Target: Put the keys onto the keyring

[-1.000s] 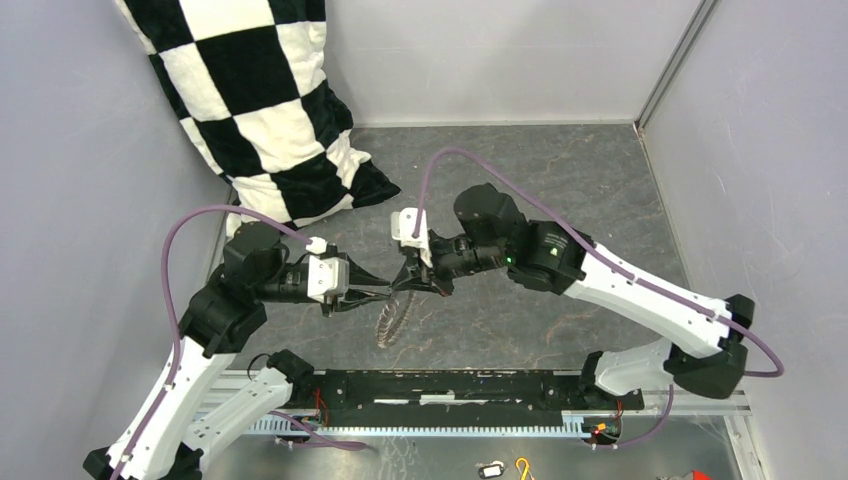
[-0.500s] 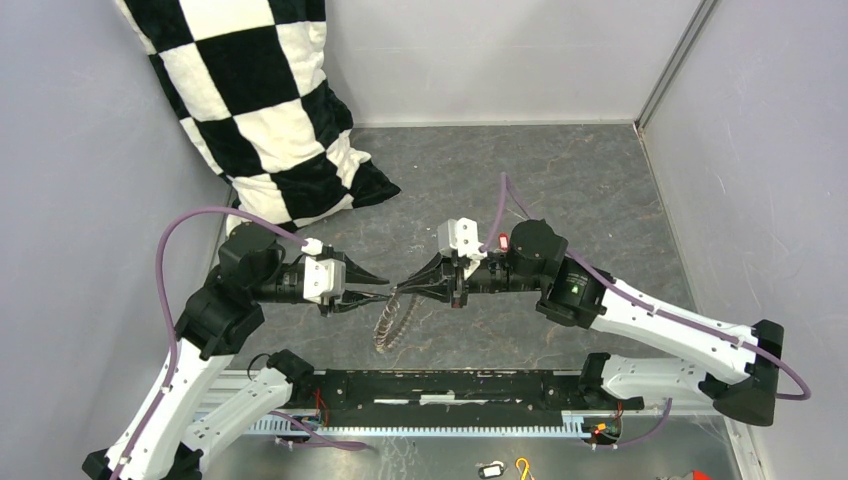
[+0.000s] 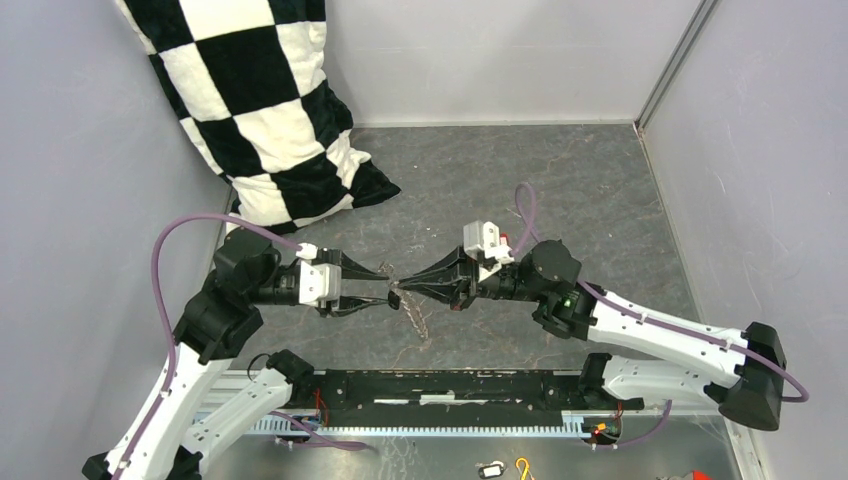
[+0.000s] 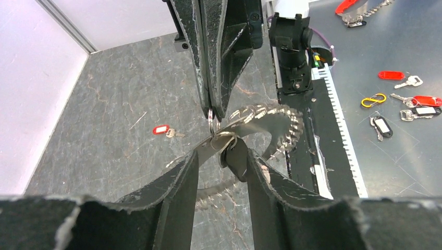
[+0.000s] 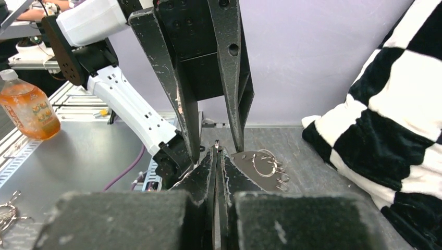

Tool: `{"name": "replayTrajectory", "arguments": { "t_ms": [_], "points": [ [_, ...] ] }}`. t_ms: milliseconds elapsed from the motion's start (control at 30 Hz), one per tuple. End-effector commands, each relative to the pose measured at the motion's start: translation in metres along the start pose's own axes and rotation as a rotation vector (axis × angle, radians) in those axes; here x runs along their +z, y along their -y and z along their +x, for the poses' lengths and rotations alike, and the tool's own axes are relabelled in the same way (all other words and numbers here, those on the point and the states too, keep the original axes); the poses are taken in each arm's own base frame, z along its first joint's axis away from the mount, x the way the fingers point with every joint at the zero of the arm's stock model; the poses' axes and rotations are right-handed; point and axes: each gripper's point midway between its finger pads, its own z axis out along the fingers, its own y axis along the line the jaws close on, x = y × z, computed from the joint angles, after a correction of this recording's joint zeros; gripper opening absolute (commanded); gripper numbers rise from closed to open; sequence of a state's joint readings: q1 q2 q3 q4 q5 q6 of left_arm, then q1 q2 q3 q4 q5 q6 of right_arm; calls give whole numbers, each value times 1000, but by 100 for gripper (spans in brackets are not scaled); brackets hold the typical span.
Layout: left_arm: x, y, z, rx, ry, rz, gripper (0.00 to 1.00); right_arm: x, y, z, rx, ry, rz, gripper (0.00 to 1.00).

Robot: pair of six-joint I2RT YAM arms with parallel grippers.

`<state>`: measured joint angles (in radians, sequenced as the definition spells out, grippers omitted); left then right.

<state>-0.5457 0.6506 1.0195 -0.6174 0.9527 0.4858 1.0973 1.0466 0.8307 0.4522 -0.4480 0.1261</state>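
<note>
From above, the left pincer and the right pincer met tip to tip over the middle of the grey bench. The left one's jaws stood apart, released. The right one's were pressed together. The keyring dangled just below their meeting point, blurred. A checkered pillow leaned in the far left corner.

In the left wrist view, that pincer's own fingers gaped, with a bit of the ring's metal lying in the gap but not squeezed. The right pincer reached in from the top of the picture, clenched on a small wire loop of the keyring. The toothed hoop arced away to the right, just beside it. A dark oval piece sat against one finger, and what it was could not be told. The red-headed key lay alone on the bench, well apart from the ring. On the metal surface at the right lay a yellow hook and a dark tag.

In the right wrist view, its fingers were shut flush. The left pincer's two fingers hung apart on either side of their tip. An orange bottle stood at the left.
</note>
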Motion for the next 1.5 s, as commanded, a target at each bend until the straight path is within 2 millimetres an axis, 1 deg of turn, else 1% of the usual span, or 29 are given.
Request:
{"name": "replayTrajectory", "arguments": {
  "t_ms": [0,267,600,733,933,1067,1233,1467],
  "points": [
    [2,2,-8,-15,39,12,46,-10,-2,-56,-37,259,20,0],
    [4,0,-6,-77,37,0,44,-12,-8,-63,26,368,-7,0],
    [10,-4,-23,-121,116,19,44,-4,-15,-56,95,435,-21,0],
    [10,0,-28,-123,132,51,43,-5,-9,-53,93,452,20,1],
    [9,10,-33,-146,146,104,44,-8,-2,-55,54,481,76,1],
    [8,14,-35,-149,150,118,44,-12,1,-57,39,521,105,0],
    [8,10,-37,-135,150,104,42,-19,0,-61,30,586,108,1],
    [7,-1,-39,-120,151,39,36,-12,-9,-61,47,608,54,0]
  ]
}}
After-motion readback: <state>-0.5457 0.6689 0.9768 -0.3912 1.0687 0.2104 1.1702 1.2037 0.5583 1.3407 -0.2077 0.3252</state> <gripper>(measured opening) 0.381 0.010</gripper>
